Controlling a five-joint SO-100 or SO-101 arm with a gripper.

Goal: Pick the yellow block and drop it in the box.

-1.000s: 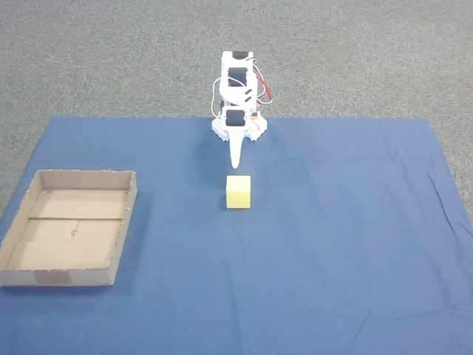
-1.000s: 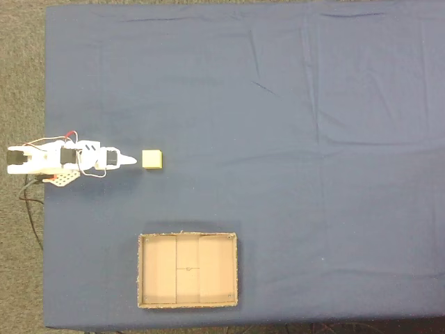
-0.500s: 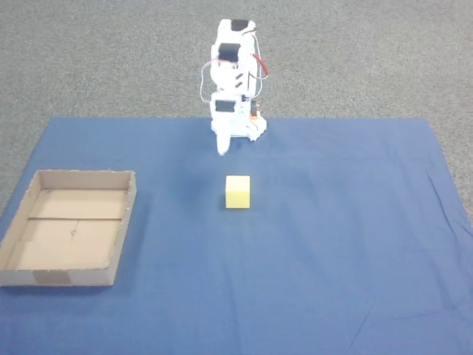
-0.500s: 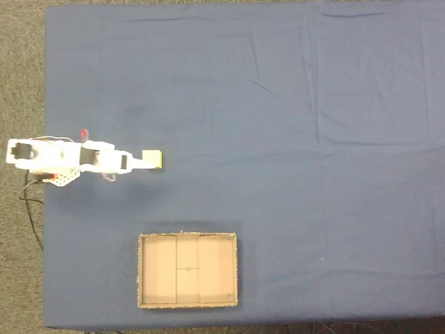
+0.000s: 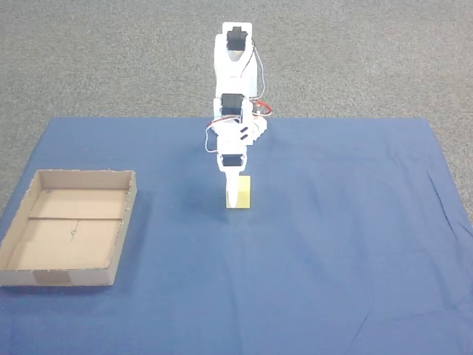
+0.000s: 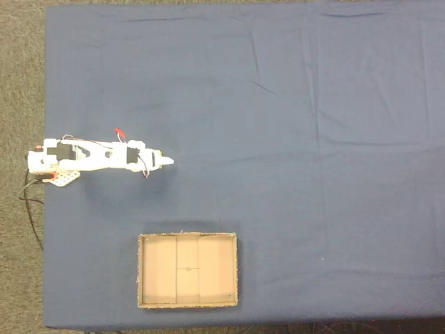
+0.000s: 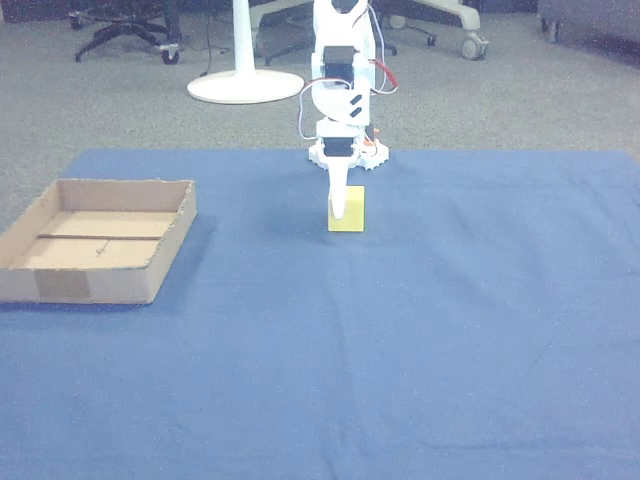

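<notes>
The yellow block [image 5: 244, 194] rests on the blue cloth near the arm's base, and my white gripper [image 5: 231, 201] covers its left part. In the other view the yellow block [image 7: 353, 212] sits just behind the gripper [image 7: 339, 209], which points down. From above, the gripper [image 6: 169, 161] reaches over the spot where the block lies and hides it. Its fingers are wide open, holding nothing. The box [image 5: 59, 277], a shallow cardboard tray, stands open at the left; box [image 6: 188, 303]; box [image 7: 80, 284].
A blue cloth [image 5: 332, 244] covers the work area, with grey carpet beyond its edges. Cables [image 6: 29, 202] trail from the arm's base. Chair bases and a white pedestal foot [image 7: 245, 85] stand behind the cloth in the other view.
The arm lifted, then stretched forward and down. Its gripper tip went from short of the block to over it. Block and box stayed put.
</notes>
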